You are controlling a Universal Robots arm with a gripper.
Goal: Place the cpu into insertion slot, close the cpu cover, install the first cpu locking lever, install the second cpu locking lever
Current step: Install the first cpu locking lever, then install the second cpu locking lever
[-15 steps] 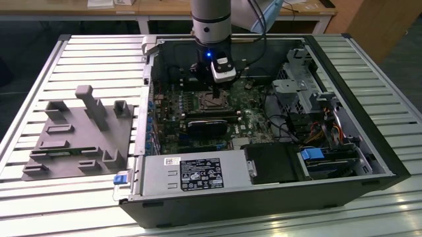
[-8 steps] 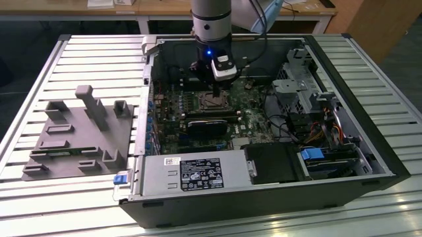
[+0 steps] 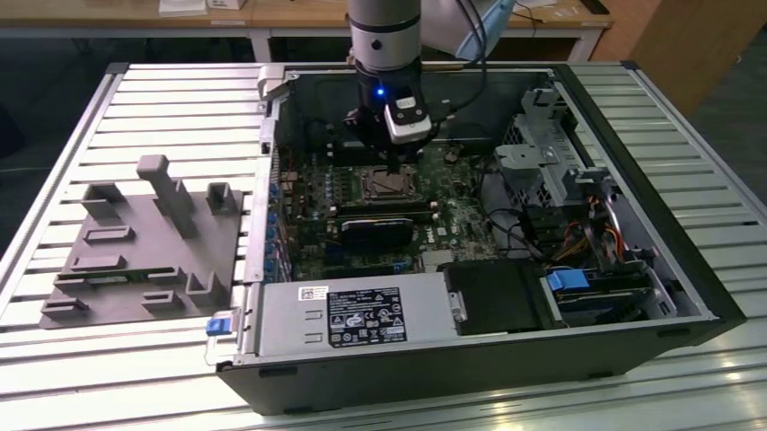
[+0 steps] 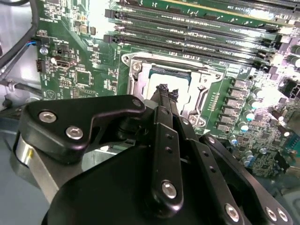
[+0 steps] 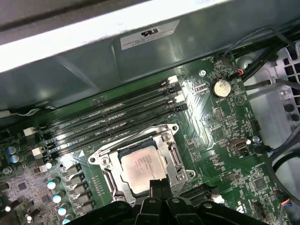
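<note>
The hand (image 4: 165, 92), fingertips pressed together and holding nothing, hangs just over the near edge of the cpu (image 5: 142, 169), seated under its cpu cover (image 5: 171, 152), frame centre.

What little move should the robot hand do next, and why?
Probably lift straight up a little. The cpu already lies flat inside the insertion slot, and the gripper sits at the chip's edge, fingers together, so backing off gently seems safest.
</note>
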